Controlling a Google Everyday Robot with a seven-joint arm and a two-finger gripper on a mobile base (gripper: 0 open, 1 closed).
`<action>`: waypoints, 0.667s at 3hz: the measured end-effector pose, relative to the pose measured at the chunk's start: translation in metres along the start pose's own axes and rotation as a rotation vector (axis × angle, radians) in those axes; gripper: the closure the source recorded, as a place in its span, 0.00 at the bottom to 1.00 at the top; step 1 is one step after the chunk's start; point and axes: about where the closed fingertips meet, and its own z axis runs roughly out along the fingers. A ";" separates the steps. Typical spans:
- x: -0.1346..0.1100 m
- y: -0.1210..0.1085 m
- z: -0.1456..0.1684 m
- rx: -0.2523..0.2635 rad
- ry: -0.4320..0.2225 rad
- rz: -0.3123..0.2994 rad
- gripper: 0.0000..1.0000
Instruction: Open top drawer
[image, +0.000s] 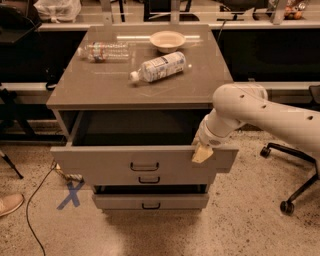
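Observation:
The top drawer (100, 162) of the grey-taupe cabinet is pulled far out, its wide front panel carrying a small black pull handle (144, 166). Its box is open and dark inside. My gripper (202, 151) comes in from the right on a white arm and rests at the upper right edge of the drawer front. One tan fingertip (202, 154) hangs over the panel's front; the other finger is hidden behind the panel.
On the cabinet top (90, 85) lie a clear bottle (104, 51), a labelled bottle (159, 66) and a bowl (167, 39). Two shorter drawers (150, 201) sit below. A blue X (71, 194), a cable and a shoe (10, 203) are on the floor left; a chair base (290, 190) is right.

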 end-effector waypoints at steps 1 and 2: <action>0.000 0.000 0.000 0.000 0.000 0.000 1.00; 0.012 0.022 -0.001 -0.004 0.008 0.014 1.00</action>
